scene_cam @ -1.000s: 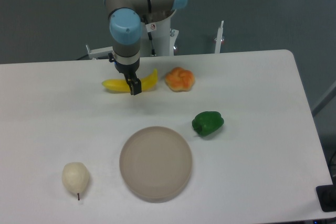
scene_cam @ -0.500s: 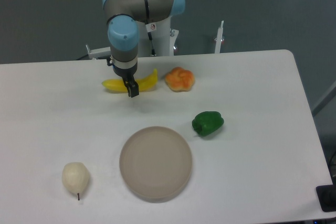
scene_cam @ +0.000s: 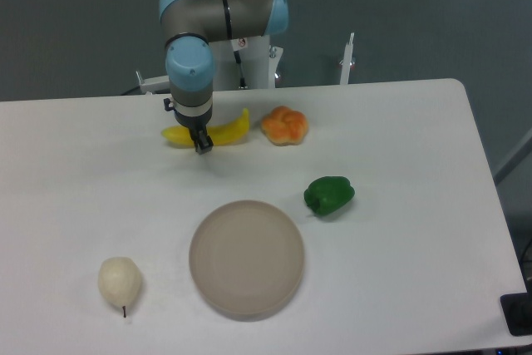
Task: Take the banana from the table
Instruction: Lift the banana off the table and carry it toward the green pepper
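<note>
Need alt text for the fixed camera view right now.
The gripper hangs over the middle of the banana at the back of the white table. Also there: an orange fruit, green pepper, round plate and pear.

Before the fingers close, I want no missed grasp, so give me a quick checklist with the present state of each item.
1. Gripper over the banana: ok, it overlaps the fruit's middle-left part in this view.
2. Banana lying on the table, not lifted: ok.
3. Fingers straddling the banana: cannot tell, the wrist hides them and the opening is not visible.
4. Finger height against the tabletop: cannot tell from one view.
5. Orange fruit clear of the gripper: ok, it sits apart, just right of the banana's tip.
6. Plate, green pepper and pear out of the way: ok, all lie nearer the camera.
</note>
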Robot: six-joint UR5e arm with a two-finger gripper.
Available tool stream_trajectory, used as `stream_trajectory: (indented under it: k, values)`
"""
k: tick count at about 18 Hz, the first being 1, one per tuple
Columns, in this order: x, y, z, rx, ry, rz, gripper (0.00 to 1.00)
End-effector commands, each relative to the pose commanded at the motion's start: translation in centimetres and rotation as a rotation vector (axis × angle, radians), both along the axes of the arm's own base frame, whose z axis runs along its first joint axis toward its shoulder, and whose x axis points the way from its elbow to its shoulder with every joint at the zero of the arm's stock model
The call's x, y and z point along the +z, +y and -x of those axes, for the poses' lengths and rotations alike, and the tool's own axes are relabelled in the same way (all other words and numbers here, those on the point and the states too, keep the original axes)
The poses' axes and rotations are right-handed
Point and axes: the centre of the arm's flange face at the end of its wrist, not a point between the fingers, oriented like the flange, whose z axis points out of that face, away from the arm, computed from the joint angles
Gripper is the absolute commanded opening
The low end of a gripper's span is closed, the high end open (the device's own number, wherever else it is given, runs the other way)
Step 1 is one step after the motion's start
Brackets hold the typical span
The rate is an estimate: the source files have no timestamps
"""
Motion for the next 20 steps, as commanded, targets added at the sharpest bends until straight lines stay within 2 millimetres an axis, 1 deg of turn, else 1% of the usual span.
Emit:
stream_trajectory:
  k: [3,5,6,7,8,9,13,15,17,19,20]
  values:
    - [1.2,0.8,0.9,0.013,0.004,-0.028,0.00]
    - [3.0,1.9,1.8,0.025,0.021,-0.057,0.00]
    - [3.8,2.3,2.6,0.035,0.034,-0.072,0.00]
    - [5.0,3.0,4.4,0.062,0.050,-0.096,0.01]
    - [5.9,3.5,5.4,0.078,0.055,-0.106,0.01]
    - [7.3,4.2,7.2,0.104,0.056,-0.104,0.01]
    - [12.1,5.6,12.2,0.172,0.043,-0.081,0.01]
    - [13.5,6.2,15.2,0.208,0.049,-0.088,0.01]
    - [14.9,6.0,18.6,0.259,0.069,-0.112,0.01]
    - [15.8,6.3,22.1,0.298,0.084,-0.116,0.01]
    - [16.0,6.8,23.2,0.306,0.084,-0.115,0.01]
